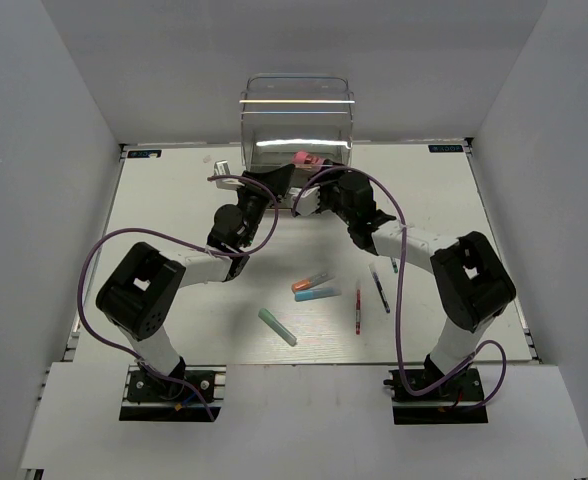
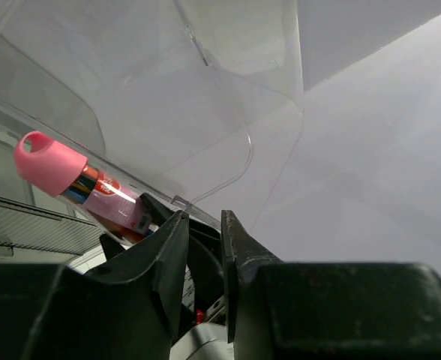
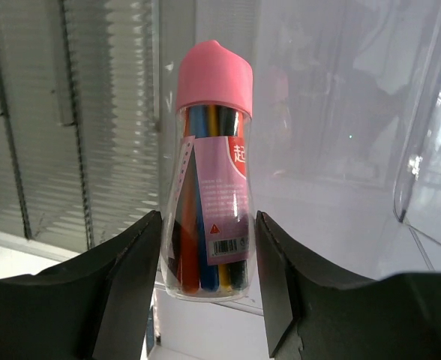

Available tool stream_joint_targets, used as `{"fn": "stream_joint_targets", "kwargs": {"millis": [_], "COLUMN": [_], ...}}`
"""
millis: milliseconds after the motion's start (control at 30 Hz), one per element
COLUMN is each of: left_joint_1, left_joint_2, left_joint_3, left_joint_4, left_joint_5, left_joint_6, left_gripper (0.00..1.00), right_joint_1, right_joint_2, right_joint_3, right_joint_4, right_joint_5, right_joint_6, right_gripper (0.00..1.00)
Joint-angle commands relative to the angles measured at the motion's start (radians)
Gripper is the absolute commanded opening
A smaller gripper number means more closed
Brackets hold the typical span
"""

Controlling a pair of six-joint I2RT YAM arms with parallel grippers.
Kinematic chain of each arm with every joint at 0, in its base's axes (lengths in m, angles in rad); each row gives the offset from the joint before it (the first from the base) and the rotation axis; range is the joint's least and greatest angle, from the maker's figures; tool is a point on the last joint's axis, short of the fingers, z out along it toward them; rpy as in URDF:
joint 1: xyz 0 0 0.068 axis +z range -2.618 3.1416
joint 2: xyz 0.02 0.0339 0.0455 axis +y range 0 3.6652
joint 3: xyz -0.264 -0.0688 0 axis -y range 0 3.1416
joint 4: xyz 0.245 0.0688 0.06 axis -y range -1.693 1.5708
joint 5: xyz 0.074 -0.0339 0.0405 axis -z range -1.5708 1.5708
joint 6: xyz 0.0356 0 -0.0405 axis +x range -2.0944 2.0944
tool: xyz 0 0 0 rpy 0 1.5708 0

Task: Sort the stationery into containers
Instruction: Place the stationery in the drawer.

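Nearest the arms' bases, loose stationery lies on the pale table [image 1: 174, 250], right of centre and between the two arms. A teal-green marker [image 1: 277, 326] lies slanted and closest. Beyond it an orange-capped marker [image 1: 310, 283] and a light blue marker [image 1: 317, 295] lie side by side. A thin red pen [image 1: 358, 312] and a dark pen [image 1: 379, 288] lie just to their right, apart from each other.

Further out, both arms reach in to the middle of the far side. The right pincer [image 3: 208, 217] grips a clear tube [image 3: 209, 187] by its sides. The tube has a rounded pink cap and a pink-and-red label, and it holds a bundle of blue, yellow, orange and dark pens. It is held off the table at the front of the organiser [image 1: 296, 120], with ribbed drawer fronts behind it on one side and clear walls on the other. Whether it is already inside the organiser I cannot tell. The left pincer [image 2: 204, 217] is just beside it with its jaws a narrow gap apart. Whether they pinch anything I cannot tell.

The organiser, smoky clear plastic with a large box-shaped top, stands at the table's far edge against the back wall. Plain grey-white walls close in on the left, right and far sides. Bare surface shows left of the left arm and between the pens and the organiser.
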Motion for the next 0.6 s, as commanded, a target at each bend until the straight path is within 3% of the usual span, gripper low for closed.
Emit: {"fn": "stream_joint_targets", "kwargs": {"millis": [0, 567], "left_joint_1": [0.001, 0.001], "left_joint_2": [-0.011, -0.011], "left_joint_3": [0.042, 0.042], "left_joint_4": [0.066, 0.075], "left_joint_5": [-0.010, -0.010], "left_joint_6": [0.002, 0.002], "left_gripper": [0.35, 0.36], "right_joint_1": [-0.007, -0.025], "right_joint_2": [0.001, 0.025], "right_joint_3": [0.029, 0.035], "right_joint_4": [0.028, -0.029], "right_joint_5": [-0.021, -0.068], "right_joint_6": [-0.103, -0.367], "right_gripper": [0.00, 0.00]}}
